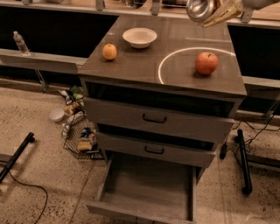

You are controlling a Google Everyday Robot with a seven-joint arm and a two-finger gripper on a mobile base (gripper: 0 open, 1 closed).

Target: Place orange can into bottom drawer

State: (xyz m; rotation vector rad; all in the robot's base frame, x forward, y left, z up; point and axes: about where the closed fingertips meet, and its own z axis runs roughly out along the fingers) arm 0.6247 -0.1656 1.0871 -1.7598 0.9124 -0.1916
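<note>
The orange can (200,8) hangs in the air at the top edge of the camera view, above the back right of the cabinet top, tilted with its shiny silver end facing me. My gripper (222,10) is shut on its orange-gold side; most of the gripper is cut off by the frame. The bottom drawer (146,186) is pulled out at the bottom of the view. Its plain grey inside holds nothing. The can is far above and behind it.
On the cabinet top (131,65) are an orange fruit (110,51), a white bowl (139,37) and a red apple (206,63). Two upper drawers with black handles (154,118) are shut. A wire basket (81,139) and a black stand (243,159) are on the floor.
</note>
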